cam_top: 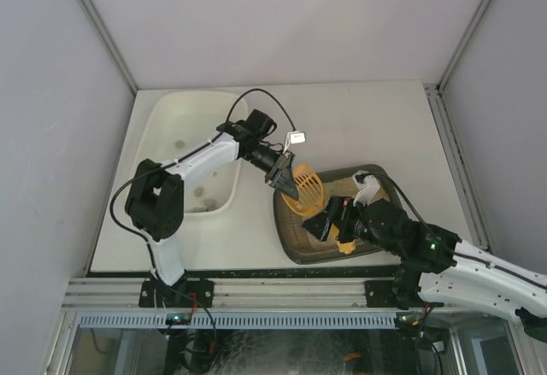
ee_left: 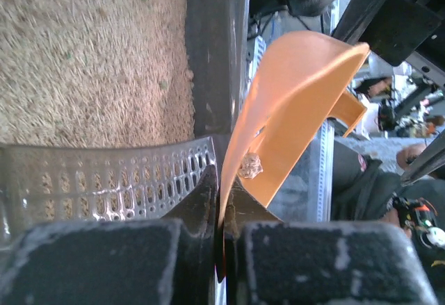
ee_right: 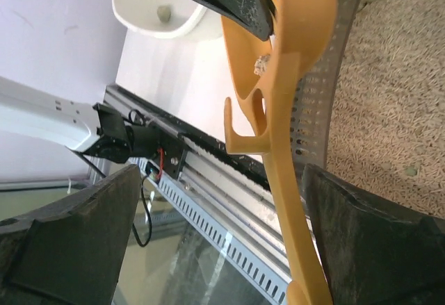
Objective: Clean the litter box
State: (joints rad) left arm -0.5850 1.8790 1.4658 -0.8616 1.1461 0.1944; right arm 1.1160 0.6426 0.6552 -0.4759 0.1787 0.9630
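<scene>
The dark litter box (cam_top: 293,247) with beige litter (ee_left: 90,55) sits right of centre. An orange slotted scoop (cam_top: 306,187) hangs tilted over its left end, with a small clump (ee_left: 250,166) in its bowl. My left gripper (cam_top: 286,185) is shut on the scoop's rim, the jaws pinched on the orange edge (ee_left: 221,187). My right gripper (cam_top: 327,221) is open, its fingers wide apart on either side of the scoop's handle (ee_right: 281,180), which runs close to the right finger (ee_right: 375,242). The gripper's midpoint (ee_right: 221,173) is left of the handle.
A large white tub (cam_top: 192,149) stands to the left, with a few clumps in it (ee_right: 163,14). A perforated grey-brown plastic grate forms part of the litter box at its left end by the scoop. The table's metal front rail (ee_right: 229,208) runs below.
</scene>
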